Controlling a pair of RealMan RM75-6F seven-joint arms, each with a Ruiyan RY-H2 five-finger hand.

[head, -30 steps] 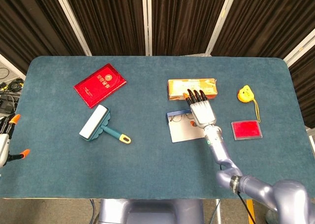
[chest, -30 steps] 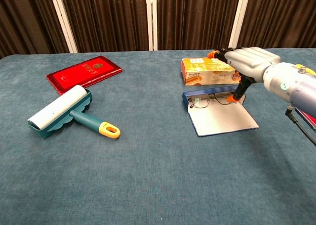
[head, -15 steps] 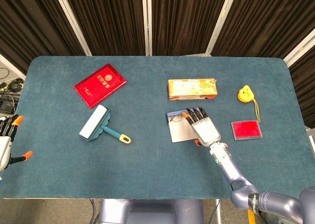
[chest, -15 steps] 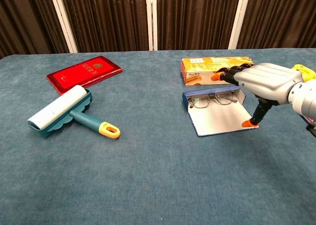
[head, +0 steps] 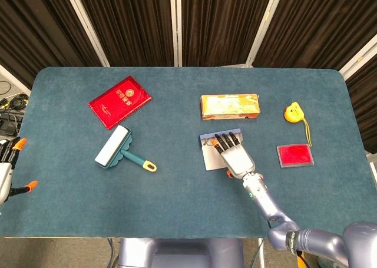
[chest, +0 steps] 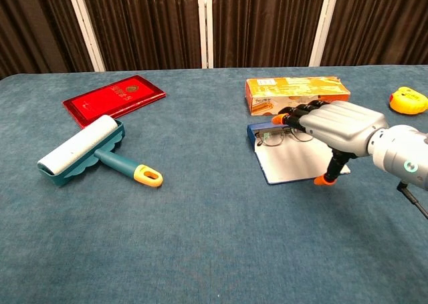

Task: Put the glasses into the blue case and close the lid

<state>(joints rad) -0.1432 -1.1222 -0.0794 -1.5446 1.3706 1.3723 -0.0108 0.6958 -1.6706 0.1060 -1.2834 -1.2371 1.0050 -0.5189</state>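
Left edge: the left robot hand [head: 7, 171] is hanging off the worktop [head: 70, 203], fingers apart, holding nothing.
Left half: a red booklet [head: 119, 101] and a lint roller [head: 121, 149] are lying well apart from the case, bare cloth lying in front of them.
Blue case [chest: 294, 158]: it is lying open, the glasses [chest: 277, 137] sitting in its tray.
Right robot hand [chest: 338, 126]: it is hovering over the lid, fingers spread, gripping nothing.
Right edge: a red card [head: 295, 155] and yellow tape measure [head: 292, 112] are lying near it.

A rounded-corner table covered in dark teal felt [head: 188, 203] carries a shiny red booklet [head: 119, 101] at ten o'clock, a teal lint roller with yellow-tipped handle [head: 121, 150] at nine, an orange cardboard box [head: 230, 105], an open blue glasses case [head: 213, 156] near centre, a yellow tape measure [head: 293, 112] at two, and a flat red card [head: 295, 155] at three.
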